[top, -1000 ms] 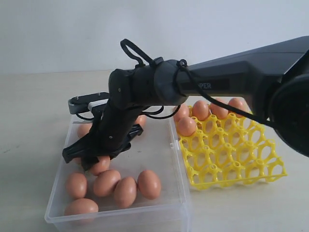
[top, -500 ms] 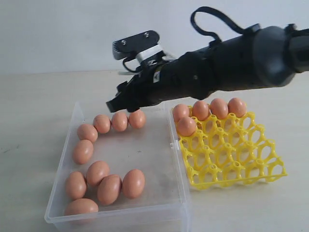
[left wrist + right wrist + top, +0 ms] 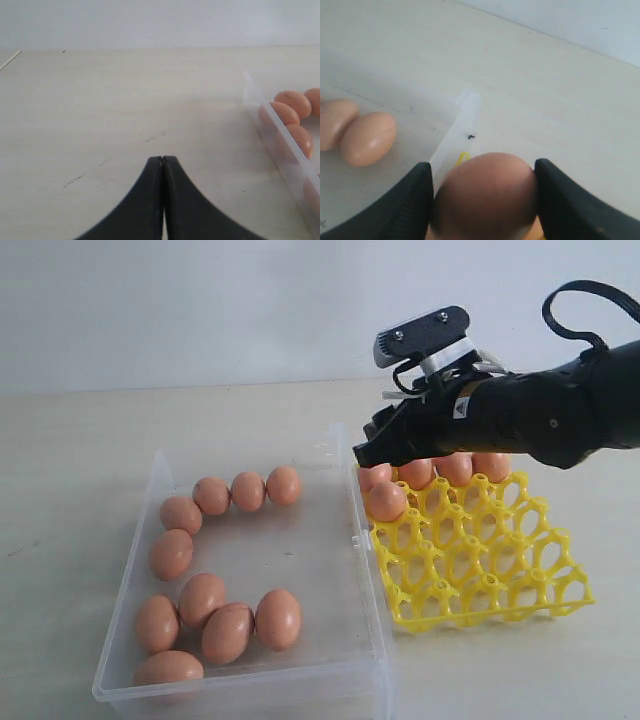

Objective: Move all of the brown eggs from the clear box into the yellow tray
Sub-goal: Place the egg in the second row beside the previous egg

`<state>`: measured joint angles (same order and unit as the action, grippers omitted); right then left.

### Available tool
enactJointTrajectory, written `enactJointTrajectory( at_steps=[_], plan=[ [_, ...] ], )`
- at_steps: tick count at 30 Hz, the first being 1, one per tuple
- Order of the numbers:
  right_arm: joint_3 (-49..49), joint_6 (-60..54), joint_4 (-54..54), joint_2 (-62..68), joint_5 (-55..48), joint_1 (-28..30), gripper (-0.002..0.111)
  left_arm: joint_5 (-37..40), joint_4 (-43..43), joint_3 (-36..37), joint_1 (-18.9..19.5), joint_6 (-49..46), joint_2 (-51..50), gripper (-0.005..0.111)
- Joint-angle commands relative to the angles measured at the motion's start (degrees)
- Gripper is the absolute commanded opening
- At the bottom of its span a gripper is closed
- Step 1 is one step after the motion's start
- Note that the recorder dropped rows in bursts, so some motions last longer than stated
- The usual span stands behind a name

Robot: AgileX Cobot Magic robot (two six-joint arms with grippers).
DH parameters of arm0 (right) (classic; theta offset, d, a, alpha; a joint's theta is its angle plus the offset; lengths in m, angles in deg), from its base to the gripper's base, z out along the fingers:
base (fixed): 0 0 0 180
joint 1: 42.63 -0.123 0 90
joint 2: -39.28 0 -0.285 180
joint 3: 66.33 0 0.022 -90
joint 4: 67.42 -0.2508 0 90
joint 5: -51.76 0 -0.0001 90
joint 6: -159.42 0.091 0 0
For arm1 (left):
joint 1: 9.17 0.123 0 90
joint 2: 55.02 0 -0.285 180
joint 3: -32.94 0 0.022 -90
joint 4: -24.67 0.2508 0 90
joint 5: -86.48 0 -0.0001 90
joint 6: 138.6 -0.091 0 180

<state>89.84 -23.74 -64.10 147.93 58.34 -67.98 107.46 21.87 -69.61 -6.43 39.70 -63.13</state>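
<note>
**A:** Where is everything?

**B:** The right gripper [image 3: 375,455] hangs over the yellow tray [image 3: 480,580], at its 10 o'clock corner in the exterior view. Its fingers are clamped on 1 egg [image 3: 485,185], which bulges out between them. The clear box [image 3: 362,540] sits at the tray's 9 o'clock. It holds 10 brown eggs [image 3: 228,632], an arc from 12 to 9 o'clock and a cluster near 7. About 5 eggs fill the tray's far edge.

**A:** And the other arm?

**B:** The left gripper [image 3: 162,165] is pressed closed on nothing, over the bare table [image 3: 100,100] outside the box wall.

**A:** What could go wrong?

**B:** I think the main risk is crowding. That corner is already occupied, so lowering there would knock the carried egg against seated ones. If it is released off-centre over a peg [image 3: 490,585] rather than a cell, it could tip and roll toward the gap between the tray and the box. The fingers could also nudge neighbouring eggs as they spread.
</note>
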Motion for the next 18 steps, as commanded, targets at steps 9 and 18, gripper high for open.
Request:
enactJointTrajectory(
  at_steps=[9, 18],
  plan=[
    [-6.8, -2.8, 0.7, 0.0, 10.4, 4.6, 0.0, -0.7, -0.3, -0.2, -0.5, 0.0, 0.3, 0.0],
    [-9.6, -3.2, -0.5, 3.0, 15.5, 4.6, 0.0, -0.7, -0.3, -0.2, -0.5, 0.0, 0.3, 0.0]
  ],
)
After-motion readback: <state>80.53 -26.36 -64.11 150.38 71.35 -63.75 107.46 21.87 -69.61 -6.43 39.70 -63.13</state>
